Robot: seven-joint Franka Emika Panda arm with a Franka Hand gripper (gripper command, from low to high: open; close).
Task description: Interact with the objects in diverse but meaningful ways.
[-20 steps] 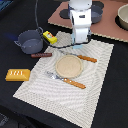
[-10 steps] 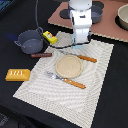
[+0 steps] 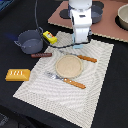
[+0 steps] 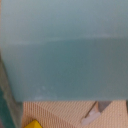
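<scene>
The arm stands low over the far edge of the woven mat point(image 3: 75, 85), its end effector point(image 3: 80, 42) hidden behind the white wrist housing, so from here I cannot tell whether it is open, closed or holding anything. The wrist view is almost filled by a pale blue surface point(image 4: 65, 50), most likely the small pale blue carton pressed close under the camera. A yellow corner shows at that picture's edge, probably the small yellow packet point(image 3: 49, 36), which lies just left of the arm in the exterior view. Further left sits the dark grey pot point(image 3: 30, 41), and the orange bread loaf point(image 3: 17, 74) rests near the mat's left edge. The tan plate point(image 3: 68, 66) lies just in front of the arm, with the knife point(image 3: 86, 58) behind it to the right.
</scene>
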